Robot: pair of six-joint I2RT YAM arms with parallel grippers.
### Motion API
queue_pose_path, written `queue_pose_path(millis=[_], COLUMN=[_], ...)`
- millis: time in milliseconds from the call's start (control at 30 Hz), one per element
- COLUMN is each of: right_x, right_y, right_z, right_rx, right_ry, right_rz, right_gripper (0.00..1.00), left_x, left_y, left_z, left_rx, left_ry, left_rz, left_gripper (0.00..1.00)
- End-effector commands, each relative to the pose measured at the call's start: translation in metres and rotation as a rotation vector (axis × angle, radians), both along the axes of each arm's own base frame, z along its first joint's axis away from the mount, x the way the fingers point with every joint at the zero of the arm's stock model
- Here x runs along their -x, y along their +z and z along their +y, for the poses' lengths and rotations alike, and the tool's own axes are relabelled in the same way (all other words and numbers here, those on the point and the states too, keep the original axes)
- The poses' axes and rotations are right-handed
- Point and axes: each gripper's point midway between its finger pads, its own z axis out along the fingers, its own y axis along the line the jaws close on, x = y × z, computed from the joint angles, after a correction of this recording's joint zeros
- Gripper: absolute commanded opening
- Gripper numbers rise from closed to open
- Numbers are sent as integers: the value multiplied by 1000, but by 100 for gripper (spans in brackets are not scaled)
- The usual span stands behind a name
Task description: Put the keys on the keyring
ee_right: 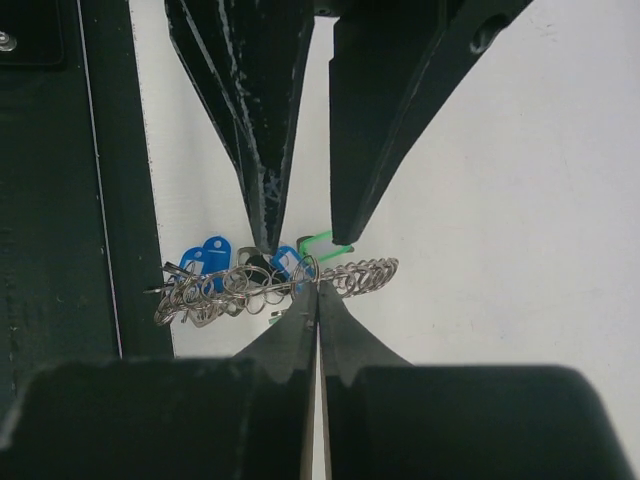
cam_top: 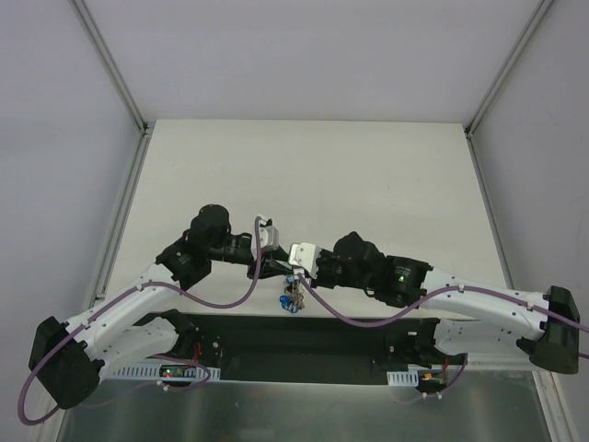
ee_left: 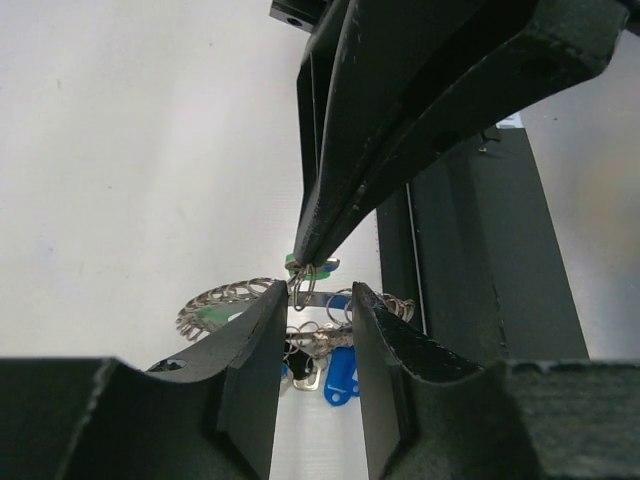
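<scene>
Right wrist view: my right gripper point(ee_right: 318, 295) pinches shut on the grey coiled metal keyring point(ee_right: 370, 272) by the white table's point(ee_right: 500, 200) near edge; left gripper point(ee_right: 307, 240) narrowly parted above. Blue-headed keys point(ee_right: 210, 250) seem threaded; green-headed key point(ee_right: 322, 240) looks threaded too.

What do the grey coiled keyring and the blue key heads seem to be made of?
The grey coiled keyring: probably bare metal wire, it glints silver. The blue key heads: likely plastic, with flat opaque colour and a dull sheen.

A white table point(cam_top: 368, 166) sits evenly lit between pale grey walls point(cam_top: 304, 55), with slanted metal rails point(cam_top: 110, 64) at the corners and a black strip point(cam_top: 304, 336) along its near edge.
</scene>
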Motion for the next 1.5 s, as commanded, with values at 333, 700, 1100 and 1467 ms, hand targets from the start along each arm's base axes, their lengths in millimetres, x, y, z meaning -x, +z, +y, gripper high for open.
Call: queue_pose_path(millis=[333, 700, 1100, 1467], right_x=[10, 10, 4, 2], right_y=[48, 47, 40, 28], right_z=[14, 16, 4, -17], right_rx=[-128, -127, -100, -95], right_ry=[78, 79, 27, -53], right_rz=[-30, -27, -41, -16], right_gripper=[1, 1, 1, 1], left_x=[0, 3, -2, -23], left_y=[-2, -14, -11, 16], left_z=[-13, -16, -14, -3], left_rx=[-17, -42, -52, 25], left_ry=[-113, -136, -81, 95], left_rz=[28, 65, 24, -40], left_gripper=[29, 22, 0, 0])
